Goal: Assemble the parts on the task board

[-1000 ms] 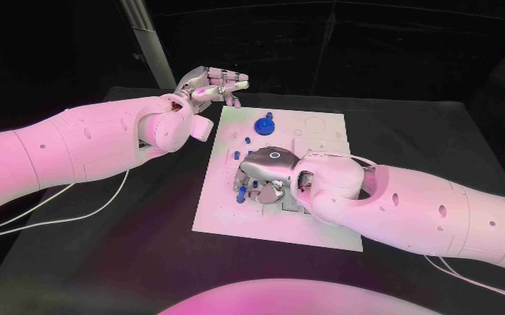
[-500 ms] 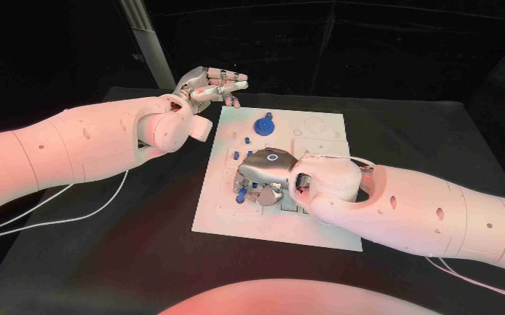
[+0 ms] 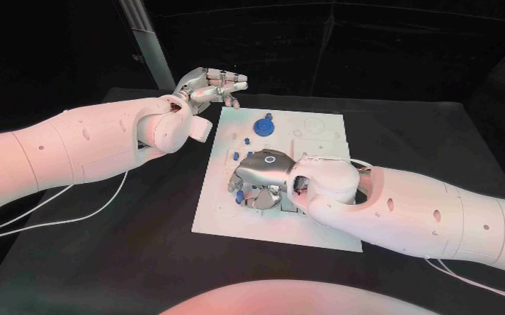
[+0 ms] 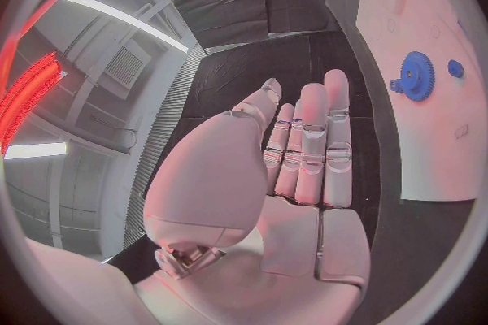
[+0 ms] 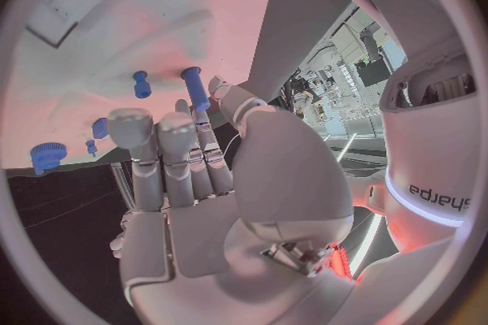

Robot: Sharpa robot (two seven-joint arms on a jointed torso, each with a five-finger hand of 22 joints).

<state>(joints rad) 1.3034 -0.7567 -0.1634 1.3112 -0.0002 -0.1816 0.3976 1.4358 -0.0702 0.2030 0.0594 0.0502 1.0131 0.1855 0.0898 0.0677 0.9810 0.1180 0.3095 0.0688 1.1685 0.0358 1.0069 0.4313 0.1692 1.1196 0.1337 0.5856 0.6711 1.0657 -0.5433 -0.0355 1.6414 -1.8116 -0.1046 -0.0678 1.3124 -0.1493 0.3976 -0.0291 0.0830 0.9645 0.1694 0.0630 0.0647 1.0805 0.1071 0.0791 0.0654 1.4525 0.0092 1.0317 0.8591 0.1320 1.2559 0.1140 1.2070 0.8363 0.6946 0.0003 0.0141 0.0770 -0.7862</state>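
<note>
The right hand is part open near a blue peg, holding nothing, low over the task board. Misaligned, the peg could jam or slip free. The left hand waits beyond the board, fingers straight, holding nothing.

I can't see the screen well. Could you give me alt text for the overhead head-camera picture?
A robot's silver right hand reaches down over small blue parts on a white rectangular task board lying on a black table. Its silver left hand is raised beyond the board's far left corner, holding nothing. A round blue gear sits near the board's far end.
</note>
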